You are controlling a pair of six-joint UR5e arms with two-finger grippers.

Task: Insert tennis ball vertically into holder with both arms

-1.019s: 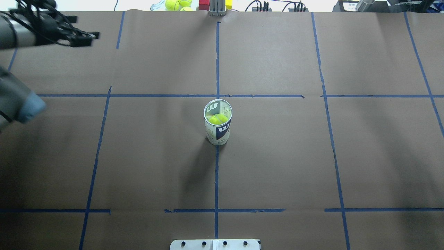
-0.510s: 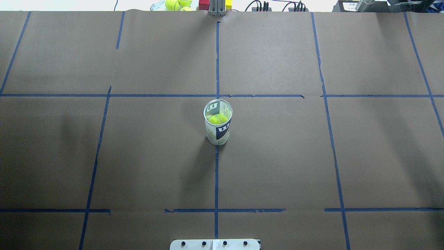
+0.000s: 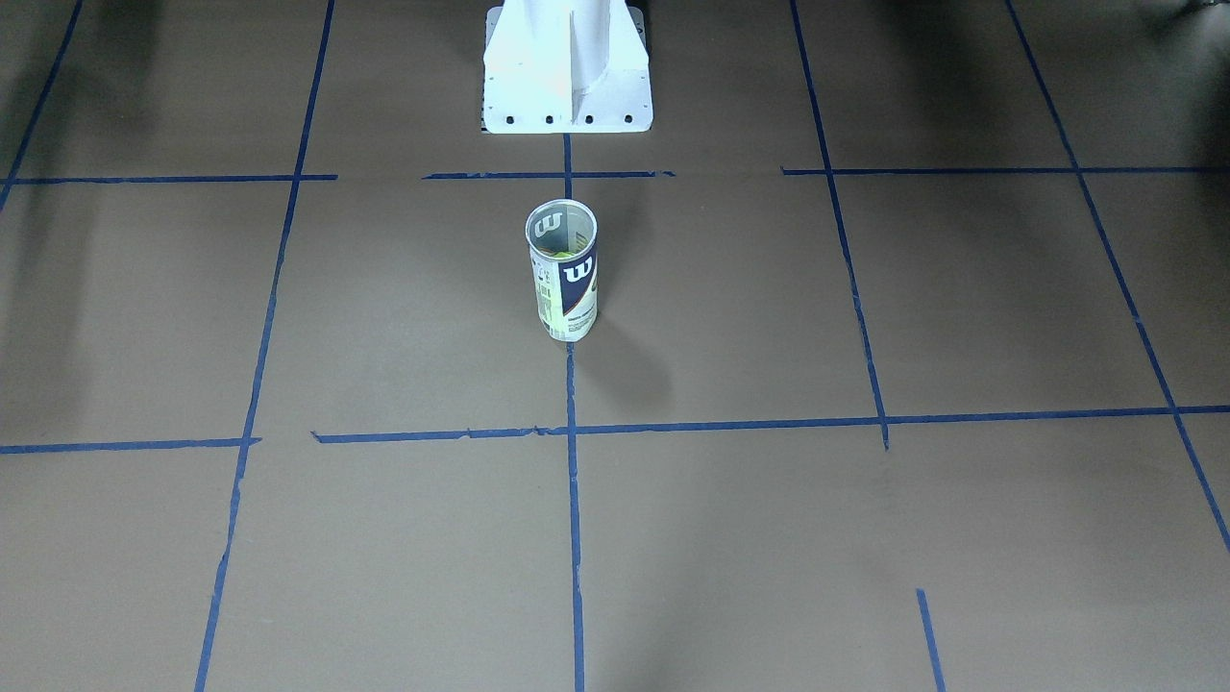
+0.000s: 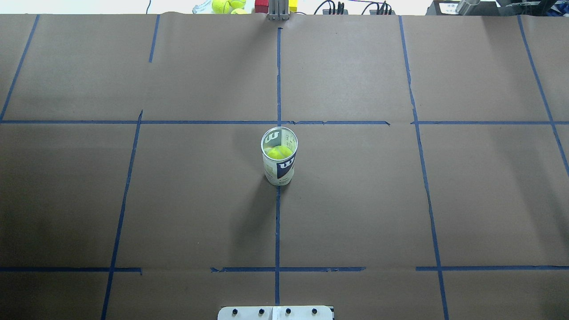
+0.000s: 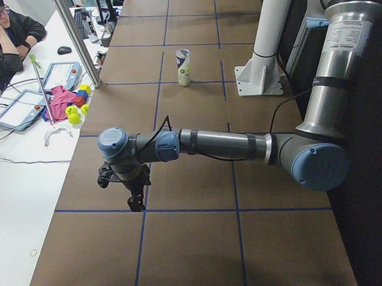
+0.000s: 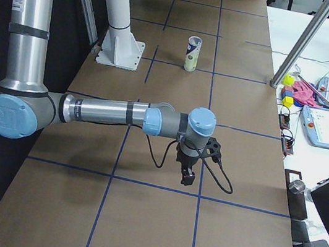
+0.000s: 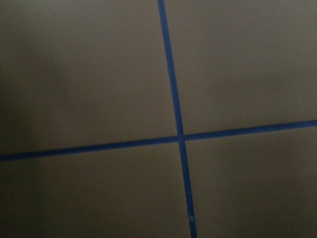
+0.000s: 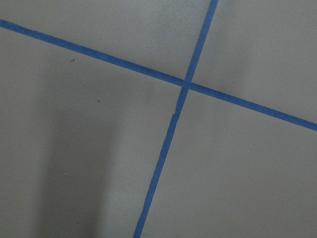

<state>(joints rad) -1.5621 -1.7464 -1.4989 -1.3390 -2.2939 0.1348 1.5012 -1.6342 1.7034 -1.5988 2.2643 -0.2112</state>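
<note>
holder [image 4: 279, 165] stood upright at centre of table [image 4: 400, 200], tennis ball [image 4: 279, 152] seen inside it, white pedestal [image 4: 275, 313] at its 6 o'clock, left gripper [image 5: 135, 200] and right gripper [image 6: 187, 177] held well apart towards 9 and 3 o'clock, whether released or clenched cannot be told

Can [image 4: 279, 162]: clear plastic cylinder with a navy-and-white label and a white W. Stands upright, mouth open, mid-table on the centre tape line [image 4: 277, 231].
Tennis ball [image 4: 279, 152]: yellow-green, sits inside the can, seen through the open top.
Left arm [image 5: 223, 143], right arm [image 6: 103, 112]: silver-grey, pale blue joint caps. Each is stretched low over its own end of the table, well apart from the can.
</note>
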